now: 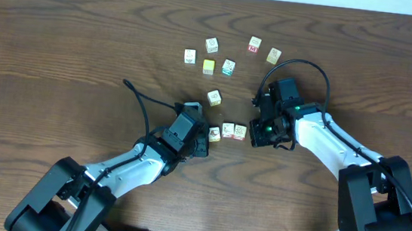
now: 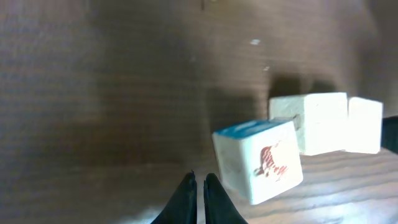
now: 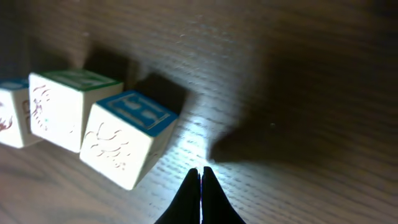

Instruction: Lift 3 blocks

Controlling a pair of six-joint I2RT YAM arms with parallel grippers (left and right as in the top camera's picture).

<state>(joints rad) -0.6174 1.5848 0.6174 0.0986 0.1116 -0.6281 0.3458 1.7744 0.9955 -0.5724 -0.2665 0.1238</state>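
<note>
Blocks in row. Left gripper fully closed, empty, beside one end; right gripper same, other end.

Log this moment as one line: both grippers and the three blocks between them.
left gripper: shut, empty | right gripper: shut, empty | three blocks: in a row on table between grippers, not lifted

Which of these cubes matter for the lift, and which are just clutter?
In play: row of three picture blocks, left gripper, right gripper, both shut, one at each end.
Clutter: plain yellow cube, teal-marked cube, lone cube near the row, four picture cubes behind.
</note>
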